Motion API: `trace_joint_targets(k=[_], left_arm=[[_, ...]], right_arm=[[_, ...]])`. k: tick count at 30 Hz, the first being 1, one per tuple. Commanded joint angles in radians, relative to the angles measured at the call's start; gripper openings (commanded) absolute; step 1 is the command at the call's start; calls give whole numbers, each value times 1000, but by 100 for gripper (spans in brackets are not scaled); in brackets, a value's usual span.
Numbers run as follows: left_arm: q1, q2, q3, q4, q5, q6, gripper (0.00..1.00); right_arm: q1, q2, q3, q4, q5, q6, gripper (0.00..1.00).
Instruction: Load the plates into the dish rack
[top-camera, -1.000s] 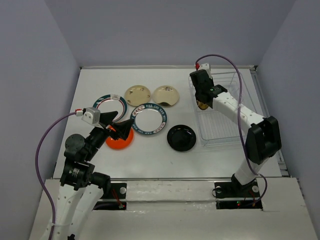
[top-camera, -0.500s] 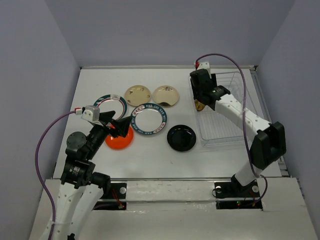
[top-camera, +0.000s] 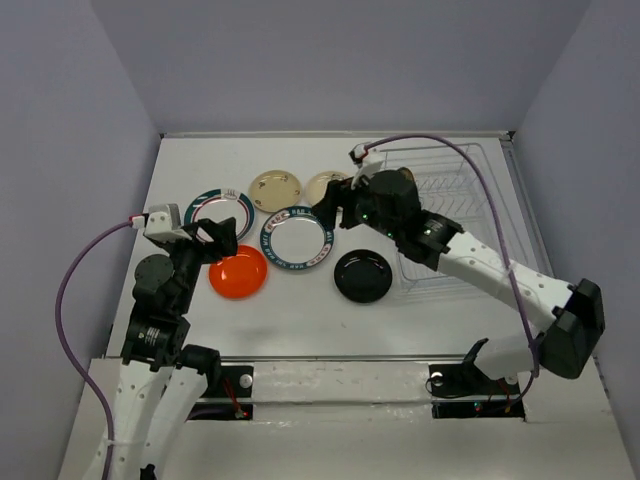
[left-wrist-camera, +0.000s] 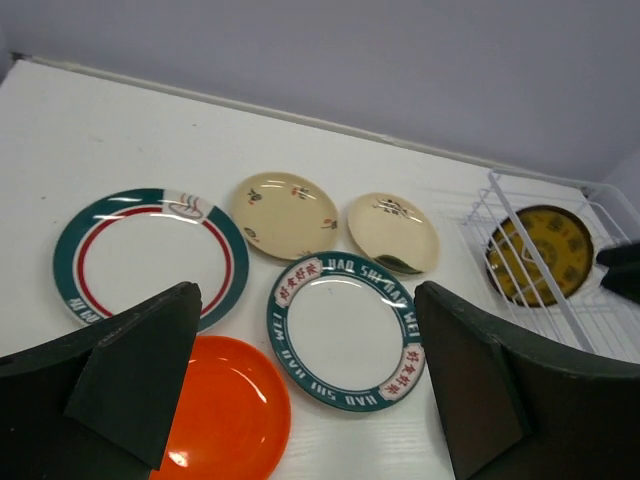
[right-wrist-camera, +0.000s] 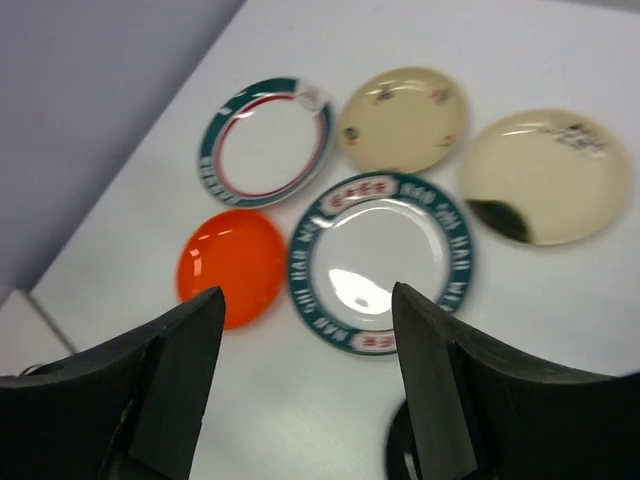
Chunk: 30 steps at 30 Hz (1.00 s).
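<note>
Six plates lie flat on the table: a teal-rimmed one at the left, another teal-rimmed one in the middle, two cream-gold ones, an orange one and a black one. An amber plate stands on edge in the white wire dish rack. My left gripper hovers open above the orange plate's far edge, holding nothing. Over the middle teal-rimmed plate my right gripper hangs open and empty, hiding part of one cream-gold plate in the top view.
The rack fills the table's right side, close to the right wall. Grey walls enclose the table on three sides. My right forearm stretches across the rack's near-right corner and past the black plate.
My right gripper has opened, left the amber plate in the rack and swung left over the plates. The left gripper has drawn back slightly from over the orange plate.
</note>
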Motion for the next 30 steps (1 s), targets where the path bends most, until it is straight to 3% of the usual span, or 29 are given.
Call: trace_joint_targets(k=[1,5,8,15,24,26,30], left_arm=[[19,15,54,-35,-270,-42,99],[45,-4,51,-41,-315,-69,99],[53,-10,52,-43,-340,-76,99],[50,-56,48,-36,-340,-82,99],[-4,-85,35,-13,-271,-66,99],[-15,-93,34,-16,-268,-63,99],[-29,-102,35,-18,-274,-59,99]], right_arm=[[121,138,-110,359,-185,207,72],[242,297,-90,447,-150,270,71],[267,420,-84,501,-147,352,71],[278,664,-38,613,-150,526,65],[287,816,-9,676,-93,686,54],[287,830,0,675,-81,702,50],[287,846,-24,676,-3,756,24]])
